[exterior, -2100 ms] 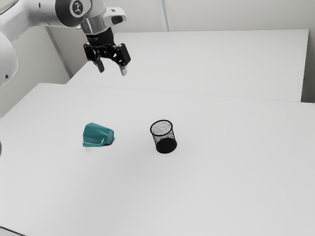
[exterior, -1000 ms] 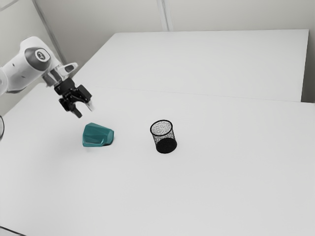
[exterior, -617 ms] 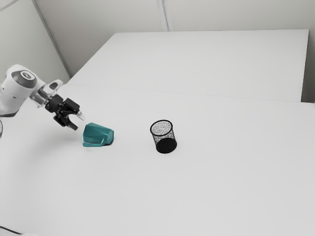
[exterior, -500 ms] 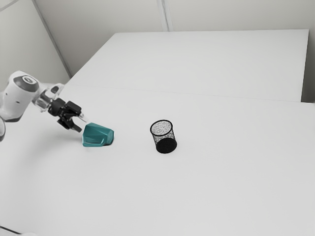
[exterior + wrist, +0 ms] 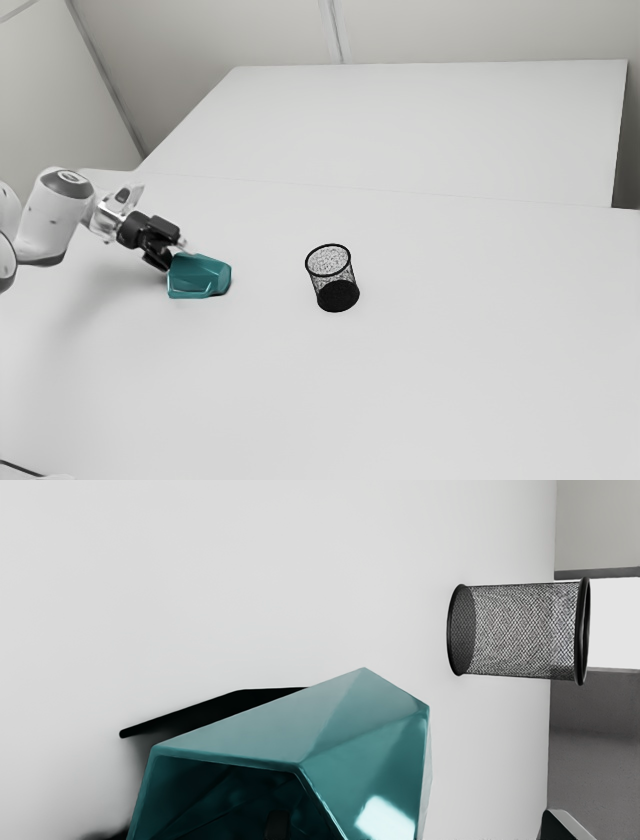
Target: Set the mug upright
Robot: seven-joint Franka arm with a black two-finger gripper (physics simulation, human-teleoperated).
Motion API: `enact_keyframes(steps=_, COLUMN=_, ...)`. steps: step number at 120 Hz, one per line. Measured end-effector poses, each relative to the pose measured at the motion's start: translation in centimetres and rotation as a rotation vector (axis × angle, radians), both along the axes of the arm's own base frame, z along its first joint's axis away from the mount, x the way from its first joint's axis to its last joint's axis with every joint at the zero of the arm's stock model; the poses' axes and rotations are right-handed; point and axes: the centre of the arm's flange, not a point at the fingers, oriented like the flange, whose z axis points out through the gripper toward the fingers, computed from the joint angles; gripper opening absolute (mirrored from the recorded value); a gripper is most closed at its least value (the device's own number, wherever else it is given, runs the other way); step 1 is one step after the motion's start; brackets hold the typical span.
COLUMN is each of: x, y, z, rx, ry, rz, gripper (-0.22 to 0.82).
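Teal and faceted, the glossy mug [image 5: 200, 277] lies on its side on the white table [image 5: 450, 350], its long axis running roughly from the exterior view's left to its right, mouth facing left and base pointing right, towards the side where an upright black wire-mesh cup [image 5: 333, 278] stands well apart. At the mug's left end is the black two-finger gripper [image 5: 174, 257], its fingers apart, one showing within the open mouth [image 5: 220, 800] and the other outside.
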Motion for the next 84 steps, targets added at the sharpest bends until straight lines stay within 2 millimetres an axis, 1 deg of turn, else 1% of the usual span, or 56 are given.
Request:
enact_keyframes(steps=7, x=-0.1, y=-0.3, z=0.0, rx=-0.018, ry=-0.006, rz=-0.011, gripper=0.46)
enact_keyframes(steps=17, x=-0.4, y=-0.2, z=-0.1, rx=-0.036, ry=-0.011, rz=-0.020, gripper=0.37)
enact_keyframes(steps=37, x=-1.1, y=-0.1, z=-0.1, rx=-0.067, ry=-0.013, rz=-0.045, gripper=0.23)
enact_keyframes(steps=67, x=-1.1, y=-0.6, z=0.4, rx=-0.088, ry=-0.030, rz=-0.080, gripper=-0.03)
enact_keyframes(steps=76, x=-1.1, y=-0.6, z=0.4, rx=-0.090, ry=-0.034, rz=-0.084, gripper=-0.08)
enact_keyframes(steps=84, x=-1.1, y=-0.6, z=0.6, rx=-0.089, ry=-0.039, rz=-0.088, gripper=-0.11)
